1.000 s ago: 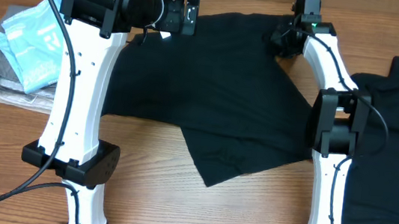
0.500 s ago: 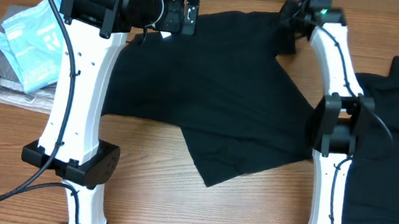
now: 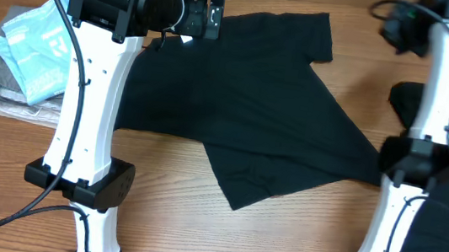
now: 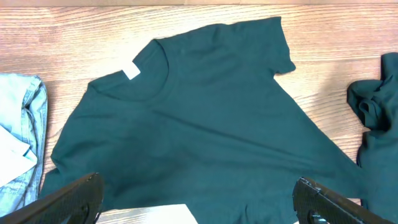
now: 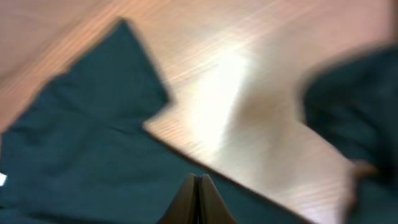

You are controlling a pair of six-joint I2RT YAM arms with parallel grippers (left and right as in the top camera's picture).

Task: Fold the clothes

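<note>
Lying flat beneath left claw (image 4: 198, 198), black T-shirt (image 4: 186, 124)

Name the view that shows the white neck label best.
Left wrist: the label sits sharp inside the collar. Overhead shows only a white sliver; right wrist is blurred, a speck at most.

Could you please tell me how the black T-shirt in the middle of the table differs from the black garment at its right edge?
The middle T-shirt lies spread out; the right-edge garment is bunched into folds. The middle T-shirt shows its neckline and white label; the right-edge garment is cut off by the frame, with no label visible. Both are black fabric on the wooden table.
</note>
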